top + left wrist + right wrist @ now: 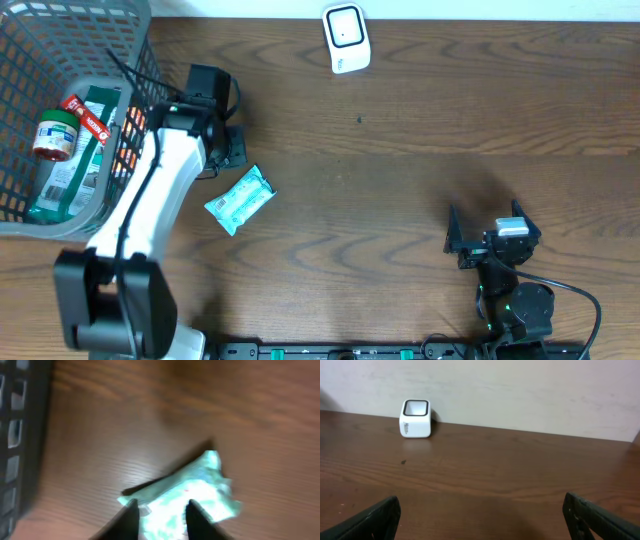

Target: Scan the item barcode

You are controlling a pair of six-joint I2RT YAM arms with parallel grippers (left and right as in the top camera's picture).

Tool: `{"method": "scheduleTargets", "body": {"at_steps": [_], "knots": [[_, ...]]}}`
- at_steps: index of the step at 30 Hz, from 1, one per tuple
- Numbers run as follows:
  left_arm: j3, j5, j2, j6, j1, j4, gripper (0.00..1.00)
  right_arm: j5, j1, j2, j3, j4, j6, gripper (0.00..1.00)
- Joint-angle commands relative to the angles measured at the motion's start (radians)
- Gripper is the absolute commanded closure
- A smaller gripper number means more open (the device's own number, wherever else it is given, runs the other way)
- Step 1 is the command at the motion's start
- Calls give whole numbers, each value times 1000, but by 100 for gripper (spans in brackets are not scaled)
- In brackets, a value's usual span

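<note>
We see teal packet (240, 198) flat on worktop (420, 150), left of centre in overhead view, just right of grey basket (25, 70). Left claw (161, 507) over packet's upper-left end, fingers (127, 522) narrowly parted, blurred packet showing through gap. Grips nothing; tips are well above it. Right claw (480, 520) at lower right of overhead view, spread wide, empty. White scanner (346, 38) at top centre, well apart from packet. Basket holds bottle (52, 135) and packs.

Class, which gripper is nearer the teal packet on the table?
Left. The left gripper hangs at the edge of the teal packet; the right gripper sits far off across the table.
</note>
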Motion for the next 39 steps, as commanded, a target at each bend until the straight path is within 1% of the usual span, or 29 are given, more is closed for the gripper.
{"method": "scheduleTargets", "body": {"at_steps": [1, 3, 8, 13, 15, 18, 21, 24, 27, 29, 30, 31, 33, 34, 35, 38, 39], "knots": [[-2, -98, 89, 1, 14, -12, 92, 5, 4, -4, -1, -4, -2, 1], [-2, -98, 135, -23, 18, -11, 92, 5, 4, -4, -1, -4, -2, 1], [-2, -93, 238, -32, 20, -14, 92, 5, 4, -4, -1, -4, -2, 1], [-2, -24, 273, -31, 19, -62, 92, 5, 4, -4, -1, -4, -2, 1], [-2, 21, 272, -31, 19, -84, 92, 5, 4, -4, -1, -4, -2, 1], [-2, 132, 272, -13, 19, -113, 92, 5, 4, -4, -1, -4, -2, 1], [-2, 306, 272, 59, 20, -132, 92, 5, 4, -4, -1, -4, -2, 1], [-2, 425, 272, 82, 20, -139, 92, 5, 4, -4, -1, -4, -2, 1], [-2, 410, 272, 82, 20, -134, 91, 5, 4, -4, -1, -4, -2, 1], [1, 364, 272, 82, 22, -134, 87, 5, 4, -4, -1, -4, -2, 1], [2, 340, 272, 82, 24, -135, 84, 5, 4, -4, -1, -4, -2, 1], [2, 319, 271, 82, 27, -135, 83, 5, 4, -4, -1, -4, -2, 1], [5, 288, 269, 81, 36, -136, 51, 5, 4, -4, -1, -4, -2, 1], [10, 274, 269, 82, 42, -140, 44, 5, 4, -4, -1, -4, -2, 1], [15, 269, 267, 82, 52, -146, 39, 5, 4, -4, -1, -4, -2, 1], [30, 283, 254, 104, 79, -165, 34, 5, 4, -4, -1, -4, -2, 1], [32, 297, 247, 121, 86, -167, 30, 5, 4, -4, -1, -4, -2, 1]]}}
